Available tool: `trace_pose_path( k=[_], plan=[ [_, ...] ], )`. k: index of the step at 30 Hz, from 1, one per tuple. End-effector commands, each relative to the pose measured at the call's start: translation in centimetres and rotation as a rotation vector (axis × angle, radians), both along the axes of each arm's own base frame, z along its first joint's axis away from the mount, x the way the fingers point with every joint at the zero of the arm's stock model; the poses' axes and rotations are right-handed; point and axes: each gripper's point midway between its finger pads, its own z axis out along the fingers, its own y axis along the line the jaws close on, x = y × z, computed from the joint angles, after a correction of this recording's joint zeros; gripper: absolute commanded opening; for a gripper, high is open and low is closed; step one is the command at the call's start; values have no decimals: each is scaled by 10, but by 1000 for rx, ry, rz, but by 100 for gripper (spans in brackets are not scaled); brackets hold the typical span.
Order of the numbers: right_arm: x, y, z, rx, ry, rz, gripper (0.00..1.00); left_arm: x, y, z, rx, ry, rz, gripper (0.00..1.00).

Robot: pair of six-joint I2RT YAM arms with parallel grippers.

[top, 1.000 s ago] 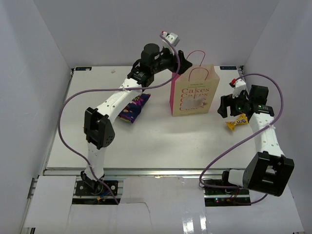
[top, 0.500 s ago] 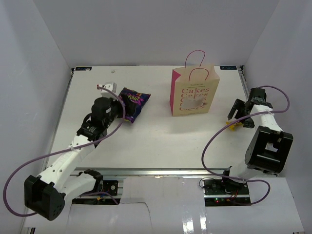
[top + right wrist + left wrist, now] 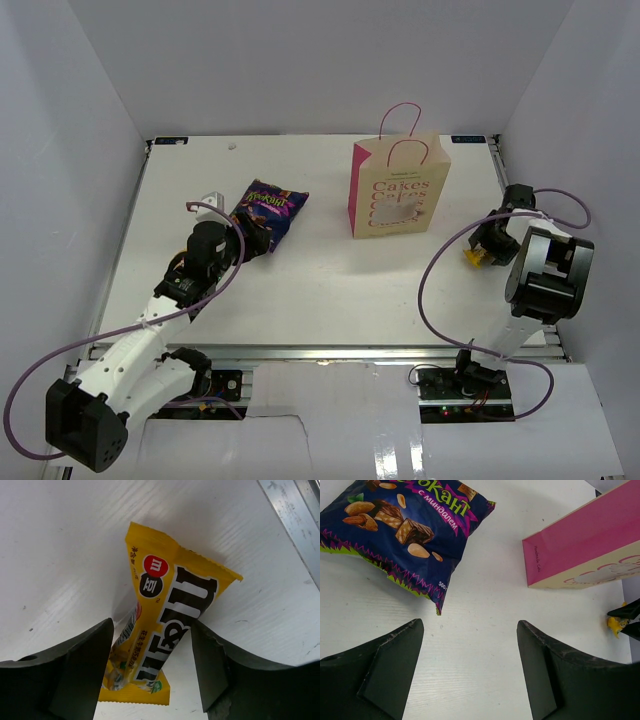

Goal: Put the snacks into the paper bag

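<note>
- Well above the worktop (image 3: 330, 290) at left, the left fingers (image 3: 390, 675) stood spread and empty, higher than the purple-blue snack bag (image 3: 405, 535).
- Midway, the paper bag (image 3: 400, 200) stood upright; the left wrist view showed mostly its pink side.
- Rightward, the right fingers (image 3: 75, 675) stood spread astride the flat yellow packet (image 3: 165, 615), mostly hidden from overhead.

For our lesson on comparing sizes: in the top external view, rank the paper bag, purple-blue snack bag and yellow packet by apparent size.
1. the paper bag, largest
2. the purple-blue snack bag
3. the yellow packet, smallest, partly hidden by the right gripper
</note>
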Motion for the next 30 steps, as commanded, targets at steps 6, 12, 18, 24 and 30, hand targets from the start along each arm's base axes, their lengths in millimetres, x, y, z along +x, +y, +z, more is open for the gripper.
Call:
trace_pose_path(
  k=[6,12,18,24,30],
  plan=[
    [20,2,26,-12,-168,56,31,-4,8,4,-27,-1,46,86],
    [36,16,76,-66,-374,303,8,-4,9,4,-26,-3,51,86],
    [64,71,215,-195,-800,920,8,-4,10,3,-21,-9,50,86],
    [86,128,334,-397,-1085,1324,8,-3,8,4,-24,-17,41,86],
    [113,197,353,-449,-1158,1667,8,-6,8,5,-31,-13,36,86]
  ],
)
